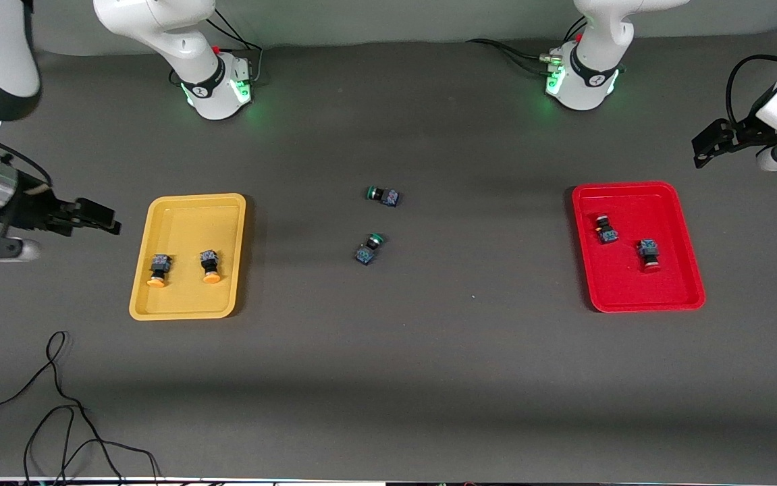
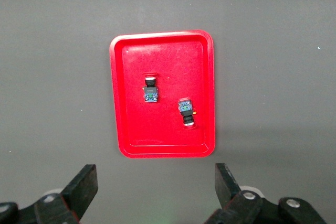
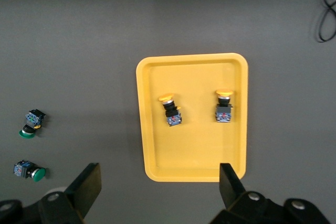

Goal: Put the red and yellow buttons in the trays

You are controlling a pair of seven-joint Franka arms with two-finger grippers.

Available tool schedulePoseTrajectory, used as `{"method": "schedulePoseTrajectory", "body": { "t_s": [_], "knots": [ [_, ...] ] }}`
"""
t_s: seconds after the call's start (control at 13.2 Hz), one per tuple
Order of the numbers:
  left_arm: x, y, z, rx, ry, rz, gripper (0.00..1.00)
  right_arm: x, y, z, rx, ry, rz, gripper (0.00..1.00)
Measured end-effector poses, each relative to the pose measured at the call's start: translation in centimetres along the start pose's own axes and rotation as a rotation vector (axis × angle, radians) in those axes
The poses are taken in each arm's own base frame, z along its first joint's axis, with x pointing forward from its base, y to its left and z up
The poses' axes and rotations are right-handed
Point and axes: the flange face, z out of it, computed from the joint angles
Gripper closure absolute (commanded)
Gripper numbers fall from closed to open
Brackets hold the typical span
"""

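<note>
The mustard yellow tray (image 1: 189,209) lies toward the right arm's end and holds two yellow-capped buttons (image 1: 158,270) (image 1: 210,266) side by side. The bright red tray (image 1: 638,199) lies toward the left arm's end and holds two red-capped buttons (image 1: 606,229) (image 1: 648,255). My right gripper (image 1: 106,219) is open and empty, up over the table beside the yellow tray (image 3: 191,61). My left gripper (image 1: 702,152) is open and empty, up over the table beside the red tray (image 2: 163,38). The wrist views show the same buttons (image 3: 169,109) (image 3: 223,106) (image 2: 150,92) (image 2: 186,112).
Two green-capped switches (image 1: 383,196) (image 1: 369,248) lie on the dark table between the trays; they also show in the right wrist view (image 3: 31,121) (image 3: 29,170). A black cable (image 1: 57,405) loops on the table near the front edge at the right arm's end.
</note>
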Motion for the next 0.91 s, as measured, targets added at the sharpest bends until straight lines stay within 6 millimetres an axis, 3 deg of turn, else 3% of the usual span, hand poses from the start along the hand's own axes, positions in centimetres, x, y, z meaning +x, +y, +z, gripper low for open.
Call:
{"method": "schedulePoseTrajectory", "body": {
  "t_s": [0.23, 0.53, 0.91],
  "knots": [
    [0.0, -0.1, 0.0, 0.0, -0.003, -0.001, 0.0, -1.0, 1.2, -2.1, -0.032, 0.027, 0.01, 0.0],
    [-0.1, -0.2, 0.2, 0.0, -0.007, -0.002, 0.0, -2.3, 0.7, -4.6, -0.045, 0.022, 0.0, 0.0],
    [-0.1, -0.2, 0.2, 0.0, -0.009, -0.002, 0.0, -2.4, 0.9, -4.8, -0.046, 0.02, 0.005, 0.0]
  ]
}}
